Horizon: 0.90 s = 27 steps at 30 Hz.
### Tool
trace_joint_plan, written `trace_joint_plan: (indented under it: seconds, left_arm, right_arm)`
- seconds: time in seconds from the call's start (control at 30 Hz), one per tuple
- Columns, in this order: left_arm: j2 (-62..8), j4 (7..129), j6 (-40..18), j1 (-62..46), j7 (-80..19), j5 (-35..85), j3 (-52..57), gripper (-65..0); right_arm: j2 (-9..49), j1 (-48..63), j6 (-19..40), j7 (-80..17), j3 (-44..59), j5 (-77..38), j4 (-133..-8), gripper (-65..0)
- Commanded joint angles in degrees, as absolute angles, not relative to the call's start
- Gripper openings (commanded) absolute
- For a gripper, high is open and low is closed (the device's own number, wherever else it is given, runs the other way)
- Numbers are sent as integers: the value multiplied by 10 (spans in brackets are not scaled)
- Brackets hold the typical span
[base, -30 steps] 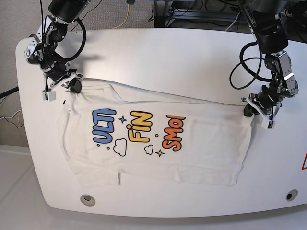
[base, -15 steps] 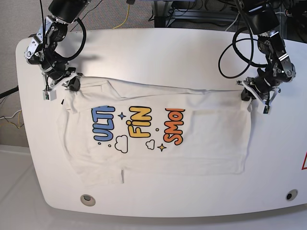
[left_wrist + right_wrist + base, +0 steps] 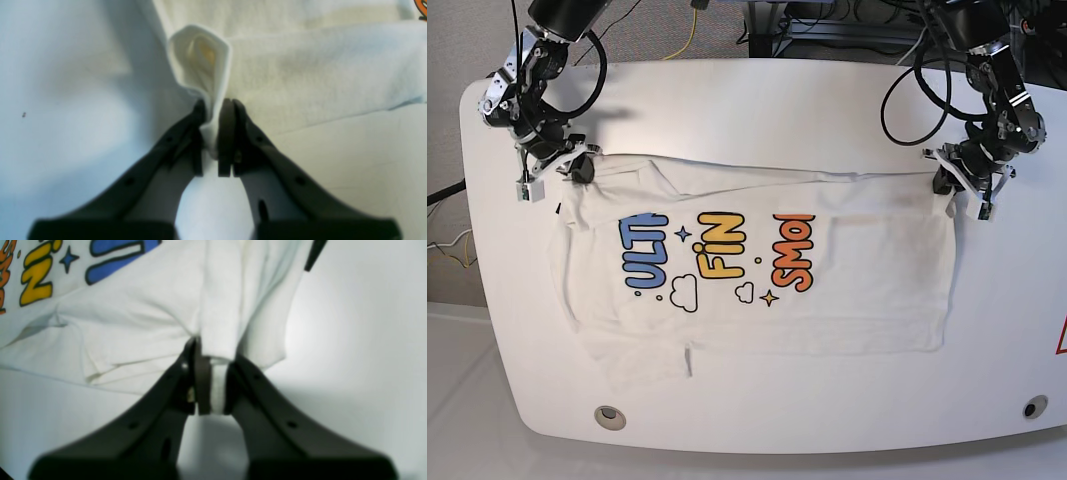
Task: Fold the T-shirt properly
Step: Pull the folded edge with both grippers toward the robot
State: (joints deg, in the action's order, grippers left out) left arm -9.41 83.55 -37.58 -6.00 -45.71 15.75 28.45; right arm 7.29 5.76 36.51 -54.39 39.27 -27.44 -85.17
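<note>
Gripping the T-shirt (image 3: 847,270) at both far corners over the table (image 3: 747,100)
Left gripper (image 3: 215,110) and right gripper (image 3: 211,356) each clamped on bunched white fabric

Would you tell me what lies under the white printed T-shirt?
Around the white printed T-shirt only the white table shows; the shirt covers everything directly beneath, so anything else there stays hidden.

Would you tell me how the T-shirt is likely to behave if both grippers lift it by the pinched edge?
The T-shirt will probably hang limp: it bunches where the left gripper pinches it. It likely is light, since the right gripper holds a mere fold. Its loose sleeve may trail.
</note>
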Motion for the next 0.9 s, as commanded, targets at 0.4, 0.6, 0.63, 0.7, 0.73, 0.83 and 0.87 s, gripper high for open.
trace_joint_plan:
  seconds: [0.4,0.6,0.63,0.7,0.73,0.83,0.87]
  left_arm:
    - [-124,839,-378,-105,-480,143,286,-627]
    - [-123,839,-378,-125,-480,142,286,-627]
    - [-123,839,-378,-127,-480,142,286,-627]
    - [-122,839,-378,-131,-480,142,287,-627]
    - [-122,839,-378,-133,-480,142,287,-627]
    - [-120,839,-378,-139,-480,142,295,-627]
    - [-119,839,-378,-141,-480,142,298,-627]
  right_arm:
    - [102,99,369,-549,394,-270,-861,-650]
    - [102,113,369,-549,394,-270,-862,-650]
    - [102,116,369,-549,394,-270,-862,-650]
    - [102,120,370,-549,394,-271,-863,-650]
    - [102,123,370,-549,394,-271,-863,-650]
    - [102,131,370,-549,394,-273,-865,-650]
    - [102,133,370,-549,395,-273,-867,-650]
